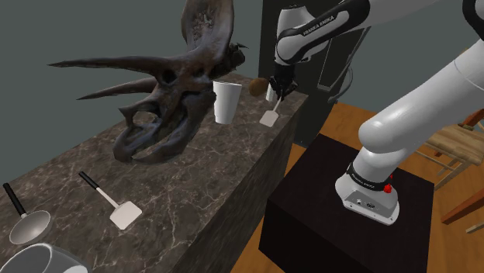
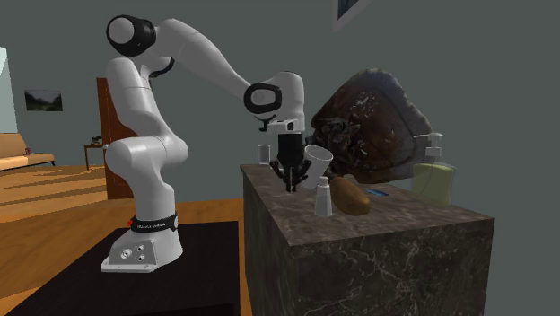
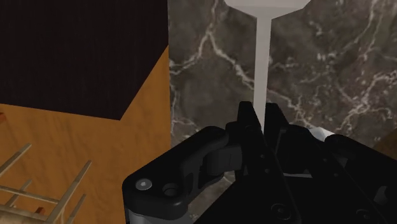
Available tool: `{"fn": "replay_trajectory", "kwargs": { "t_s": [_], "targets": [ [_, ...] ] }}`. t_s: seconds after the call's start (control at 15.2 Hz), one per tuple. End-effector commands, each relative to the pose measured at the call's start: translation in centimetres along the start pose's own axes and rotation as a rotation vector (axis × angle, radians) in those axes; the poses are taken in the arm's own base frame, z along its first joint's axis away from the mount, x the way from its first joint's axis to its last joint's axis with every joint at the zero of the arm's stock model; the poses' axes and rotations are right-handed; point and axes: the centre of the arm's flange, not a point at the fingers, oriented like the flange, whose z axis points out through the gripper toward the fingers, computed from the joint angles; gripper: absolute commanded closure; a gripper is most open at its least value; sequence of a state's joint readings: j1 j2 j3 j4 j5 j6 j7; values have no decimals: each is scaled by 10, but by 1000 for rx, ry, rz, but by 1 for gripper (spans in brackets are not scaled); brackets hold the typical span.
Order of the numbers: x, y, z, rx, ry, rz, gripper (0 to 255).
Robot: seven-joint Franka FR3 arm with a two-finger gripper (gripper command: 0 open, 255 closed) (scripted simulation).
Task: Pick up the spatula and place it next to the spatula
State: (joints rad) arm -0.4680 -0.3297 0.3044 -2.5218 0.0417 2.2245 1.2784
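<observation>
A: Task spatula, where?
B: White spatula (image 3: pixel 261 57), all white, at the far end of the counter (image 1: pixel 194 171), close to the edge on the stand's side. The handle runs up into the gripper (image 3: pixel 257 113) and the blade end hangs down over the dark veined stone. Can't tell if the blade touches the top.

A: Fingers?
B: Pinched together on the handle, one each side. It's clamped.

A: The other spatula?
B: Black-handled spatula (image 1: pixel 115 203) with a white blade, lying flat on the near end of the same counter in the shoulder view. Well apart from the held one.

A: Between them?
B: A big dark horned skull (image 1: pixel 167 108) sits mid-counter. A white cup (image 1: pixel 226 101) sits tilted just beside the skull, near the gripper.

A: Anything else on top?
B: A small pan (image 1: pixel 27 225) with a black handle at the shoulder view's lower left. In the second exterior view, a brown loaf-shaped thing (image 2: pixel 348 196) and a pump bottle (image 2: pixel 434 172).

A: Arm?
B: White, reaching from the black stand (image 1: pixel 326 202) over the counter's far end, gripper pointing down. Wood floor around the stand.
</observation>
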Motion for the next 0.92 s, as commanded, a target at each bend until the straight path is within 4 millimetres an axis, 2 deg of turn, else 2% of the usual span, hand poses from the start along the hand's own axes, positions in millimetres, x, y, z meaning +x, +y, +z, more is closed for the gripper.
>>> {"fn": "replay_trajectory", "kwargs": {
  "t_s": [0.0,0.26,0.86],
  "targets": [
    [0,-1,-10,-1,0,0,255],
    [2,-1,-31,-1,0,0,255],
    [-117,-7,-39,-1,0,0,255]
  ]
}}
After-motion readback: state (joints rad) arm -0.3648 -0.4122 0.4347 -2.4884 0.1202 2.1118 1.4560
